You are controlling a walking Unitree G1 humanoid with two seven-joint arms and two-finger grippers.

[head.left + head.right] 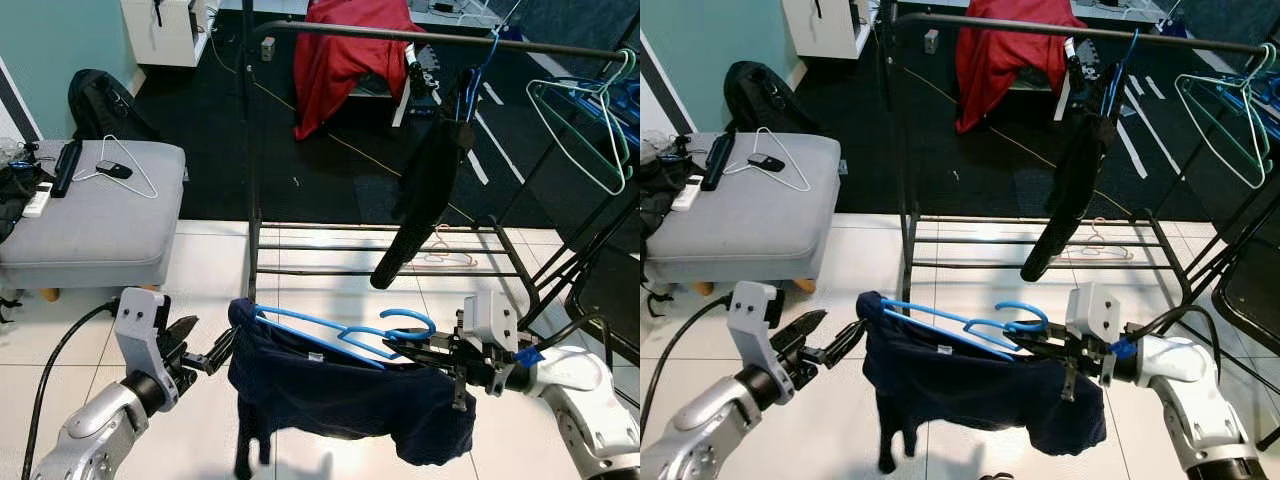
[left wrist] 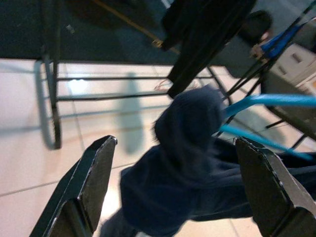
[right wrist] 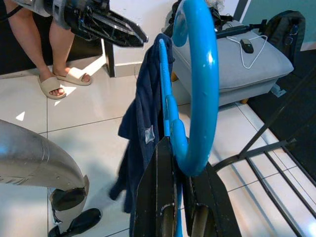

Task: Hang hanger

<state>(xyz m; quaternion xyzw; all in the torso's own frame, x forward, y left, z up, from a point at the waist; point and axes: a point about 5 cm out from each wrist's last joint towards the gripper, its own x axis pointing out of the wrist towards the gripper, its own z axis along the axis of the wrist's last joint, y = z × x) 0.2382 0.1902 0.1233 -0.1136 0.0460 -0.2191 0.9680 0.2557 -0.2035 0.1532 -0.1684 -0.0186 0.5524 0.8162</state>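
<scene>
No writing can be read on anything. The right gripper [image 1: 425, 352] reaches leftward at waist height, its fingers clamped on the blue hanger [image 1: 345, 335] just below the hook. The hanger lies nearly level, long axis running left to right, hook curling up near the gripper, a navy garment [image 1: 340, 400] draped over it. The left gripper [image 1: 218, 352] points at the garment's left end, jaws spread wide, just beside the cloth. The rack [image 1: 440, 40] stands beyond

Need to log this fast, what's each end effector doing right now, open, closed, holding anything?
Left end effector: open, empty, beside the navy garment.
Right end effector: shut on the blue hanger carrying that garment.
</scene>
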